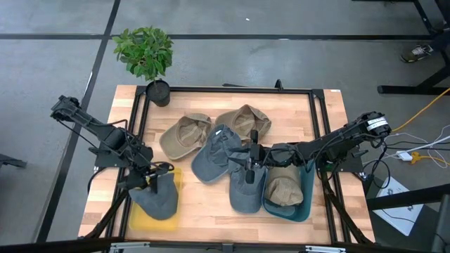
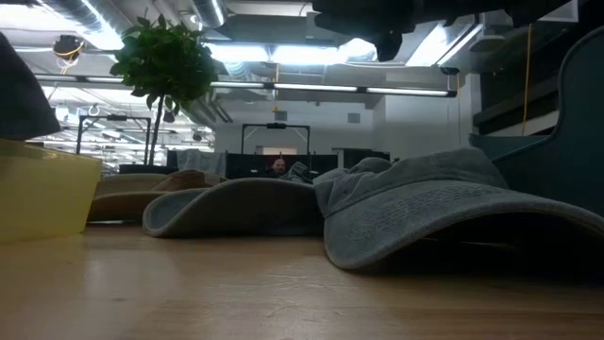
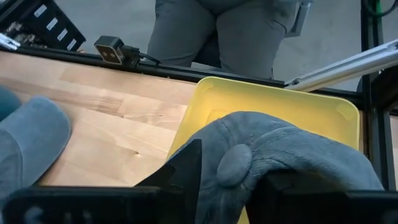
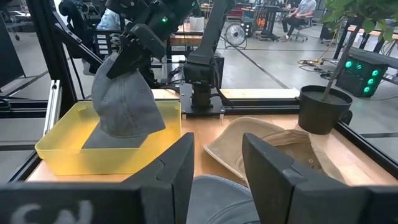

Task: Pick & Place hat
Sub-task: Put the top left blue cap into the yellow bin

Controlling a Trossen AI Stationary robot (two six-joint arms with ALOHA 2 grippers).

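Observation:
My left gripper [image 1: 153, 177] is shut on a grey-blue cap [image 1: 159, 198] over the yellow tray [image 1: 138, 219] at the table's near left. The right wrist view shows that cap [image 4: 123, 102] hanging into the tray [image 4: 59, 152]. My right gripper [image 1: 249, 166] hovers open at the table's middle, above a second grey-blue cap [image 1: 246, 191] lying crown up. A third grey-blue cap [image 1: 214, 153] and two tan hats [image 1: 185, 133] [image 1: 242, 119] lie on the wood beyond. Another tan hat [image 1: 283, 190] sits in the teal bin [image 1: 306, 204]. My left gripper pinches the cap's crown [image 3: 249, 140] between its two fingers [image 3: 185, 171], close to the top button [image 3: 233, 165]. It comes from above, slanting down. The cap hangs below the fingers with its lower part inside the tray; the tray's near wall hides whether it rests on the floor.
A potted plant [image 1: 148, 55] stands at the table's far left corner. A black frame rail [image 1: 318, 123] runs around the work area. A person's legs [image 3: 217, 31] stand just beyond the table's near edge. Bare wood [image 1: 204, 211] lies between tray and middle cap.

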